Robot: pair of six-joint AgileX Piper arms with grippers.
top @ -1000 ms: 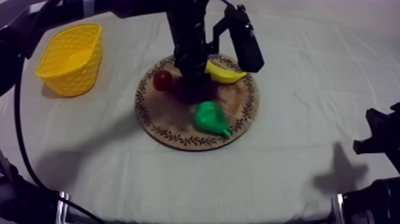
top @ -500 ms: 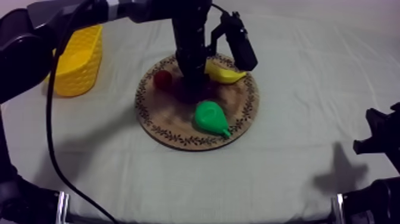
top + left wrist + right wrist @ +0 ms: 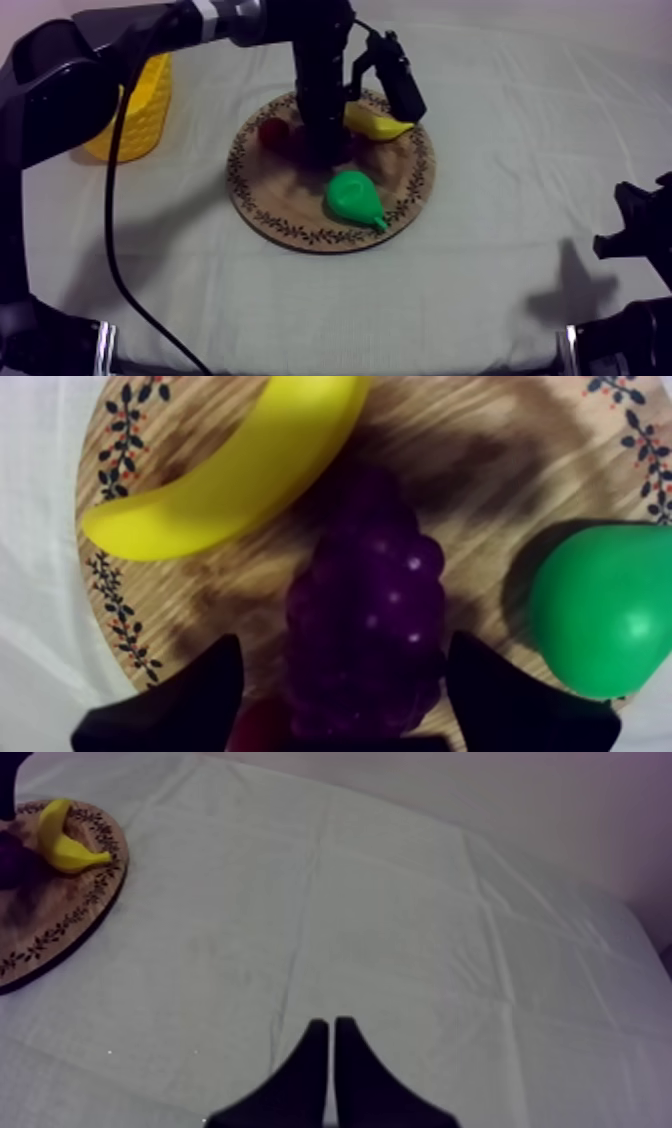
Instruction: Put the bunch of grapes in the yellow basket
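Grey-white cloth [image 3: 500, 150]; board [image 3: 290, 205]; left claw [image 3: 342, 661] spread astride bunch of grapes [image 3: 365, 606].

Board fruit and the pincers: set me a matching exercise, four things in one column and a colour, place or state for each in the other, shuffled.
Column one:
1. grapes
2. banana
3. pear
4. right pincer

Column two:
A. shut, over bare cloth
B. green
C. between the fingers of the open left pincer
D. yellow

Pairs: 1-C, 2-D, 3-B, 4-A.
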